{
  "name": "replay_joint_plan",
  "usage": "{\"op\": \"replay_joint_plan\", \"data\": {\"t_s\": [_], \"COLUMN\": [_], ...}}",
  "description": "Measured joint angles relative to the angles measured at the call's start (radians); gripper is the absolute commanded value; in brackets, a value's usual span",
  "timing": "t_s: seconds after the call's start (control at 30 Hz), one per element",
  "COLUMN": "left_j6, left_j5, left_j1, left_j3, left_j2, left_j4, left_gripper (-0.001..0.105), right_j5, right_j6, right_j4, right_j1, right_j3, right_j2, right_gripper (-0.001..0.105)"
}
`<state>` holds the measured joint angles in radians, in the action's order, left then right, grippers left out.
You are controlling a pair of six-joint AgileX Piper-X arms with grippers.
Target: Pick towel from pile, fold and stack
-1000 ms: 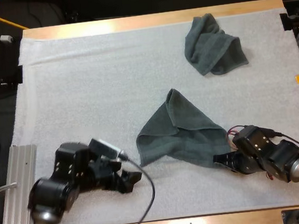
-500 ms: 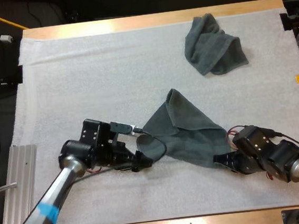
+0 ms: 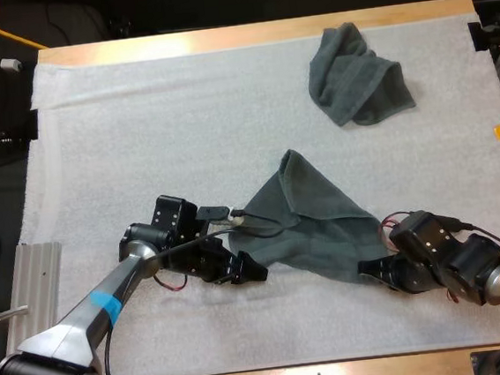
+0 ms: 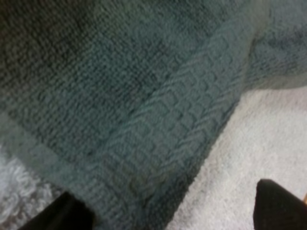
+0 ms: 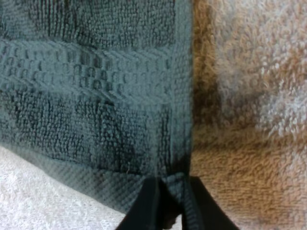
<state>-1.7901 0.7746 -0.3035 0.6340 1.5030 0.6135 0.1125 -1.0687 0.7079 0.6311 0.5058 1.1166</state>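
Step in hand: spreading the picked towel flat; one corner secured, the other not yet gripped.
The towel lies rumpled near centre on the mat, its near right corner pinched by the right gripper. The left gripper is held wide at the near left corner. Closure there, then a taut pull apart, is judged necessary. A crumpled towel lies far right.

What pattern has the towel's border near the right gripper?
A woven zigzag-and-check band on the dark grey-green towel; best in the right wrist view.
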Motion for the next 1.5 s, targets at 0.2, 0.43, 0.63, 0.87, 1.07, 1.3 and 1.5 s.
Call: {"op": "replay_joint_plan", "data": {"t_s": [0.2,0.43,0.63,0.87,1.07,1.3,1.5], "left_j6": [-0.006,-0.006,0.039,0.077,0.080,0.068,0.062], "left_j5": [0.003,0.003,0.004,0.004,0.004,0.004,0.004], "left_j1": [0.000,0.000,0.000,0.000,0.000,0.000,0.000], "left_j3": [0.000,0.000,0.000,0.059,0.205,0.341,0.452], "left_j2": [0.000,0.000,-0.080,-0.329,-0.510,-0.595,-0.632], "left_j4": [0.006,0.033,0.139,0.319,0.447,0.577,0.696], "left_gripper": [0.035,0.000,0.000,0.000,0.000,0.000,0.000], "right_j5": [0.000,0.000,0.087,0.088,0.083,0.041,0.047], "right_j6": [0.000,0.000,-0.019,-0.023,-0.023,-0.098,-0.117], "right_j4": [0.000,0.000,0.011,0.014,0.070,0.256,0.392], "right_j1": [0.000,0.000,0.000,0.000,0.000,0.000,0.000], "right_j3": [0.000,0.000,0.011,0.116,0.248,0.440,0.563], "right_j2": [0.000,0.000,0.000,-0.042,-0.140,-0.244,-0.298], "right_gripper": [0.000,0.000,0.000,0.000,0.000,0.000,0.000]}}
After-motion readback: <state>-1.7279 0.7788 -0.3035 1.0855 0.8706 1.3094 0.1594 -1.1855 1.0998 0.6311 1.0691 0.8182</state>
